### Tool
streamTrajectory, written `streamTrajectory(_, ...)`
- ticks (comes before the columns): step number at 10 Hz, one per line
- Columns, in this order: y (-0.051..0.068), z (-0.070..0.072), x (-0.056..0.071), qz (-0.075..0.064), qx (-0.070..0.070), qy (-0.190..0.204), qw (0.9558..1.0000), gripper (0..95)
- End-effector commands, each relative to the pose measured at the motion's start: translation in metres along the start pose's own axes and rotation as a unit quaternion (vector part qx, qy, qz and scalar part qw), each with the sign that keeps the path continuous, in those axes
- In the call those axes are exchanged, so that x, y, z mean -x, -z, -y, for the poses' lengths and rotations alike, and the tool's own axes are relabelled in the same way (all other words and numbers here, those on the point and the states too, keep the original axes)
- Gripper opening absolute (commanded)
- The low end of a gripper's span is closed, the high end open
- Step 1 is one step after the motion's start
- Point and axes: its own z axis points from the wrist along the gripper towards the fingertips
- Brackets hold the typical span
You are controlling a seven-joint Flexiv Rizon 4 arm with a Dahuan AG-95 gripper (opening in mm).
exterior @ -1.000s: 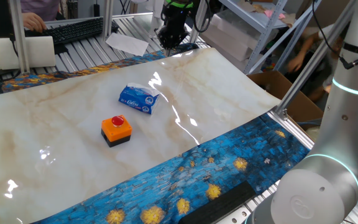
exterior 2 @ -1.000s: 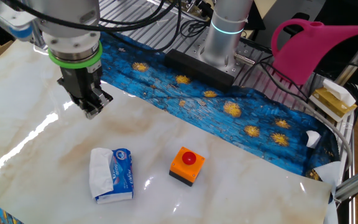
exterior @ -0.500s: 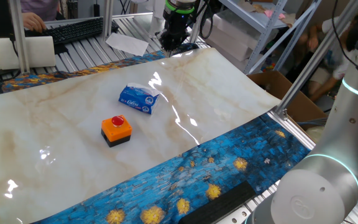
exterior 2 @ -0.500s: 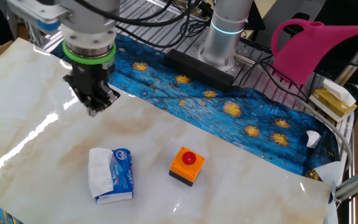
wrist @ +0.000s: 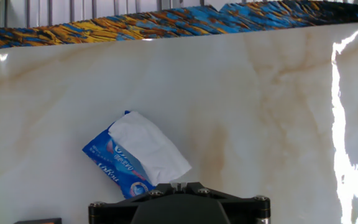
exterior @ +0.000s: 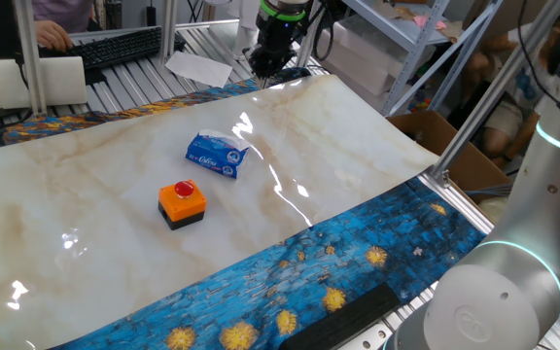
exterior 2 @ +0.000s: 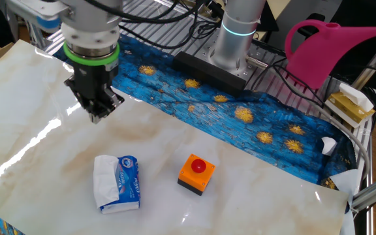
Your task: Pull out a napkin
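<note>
A blue packet (exterior: pixel 214 156) lies on the marble table top (exterior: pixel 358 146), with the white napkin (exterior: pixel 238 139) sticking out of its end. From the other fixed view the napkin (exterior 2: pixel 105 184) is crumpled along the left side of the packet (exterior 2: pixel 128 184). In the hand view the napkin (wrist: pixel 149 147) rises out of the packet (wrist: pixel 112 165) just ahead of my fingers. My gripper (exterior: pixel 263 68) hangs shut and empty high above the table top, well away from the packet. The other fixed view shows the gripper (exterior 2: pixel 96 116) above and behind the packet, and the hand view shows the gripper (wrist: pixel 178 185) with its jaws together.
An orange box with a red button (exterior: pixel 181 202) (exterior 2: pixel 196 173) stands next to the packet. A blue patterned cloth (exterior 2: pixel 240 111) lines the table edge. A pink watering can (exterior 2: pixel 325 46) and my arm's base (exterior 2: pixel 237 39) stand behind it. A stiff white sheet (exterior: pixel 200 66) and a keyboard (exterior: pixel 115 44) lie beyond the table.
My gripper has kept its place high above the table top and stayed shut. The packet, napkin and button box have not moved.
</note>
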Motion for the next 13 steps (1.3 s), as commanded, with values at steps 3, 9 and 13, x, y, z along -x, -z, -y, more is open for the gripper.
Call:
streamTrajectory(3,0.0,-0.001,0.006,-0.086,-0.019,-0.029,0.9957,0.0)
streamTrajectory(9,0.0,-0.003,0.005,-0.1,-0.02,-0.066,0.9926,0.0)
streamTrajectory(13,-0.005,-0.012,0.0,-0.108,-0.012,-0.071,0.9915,0.0)
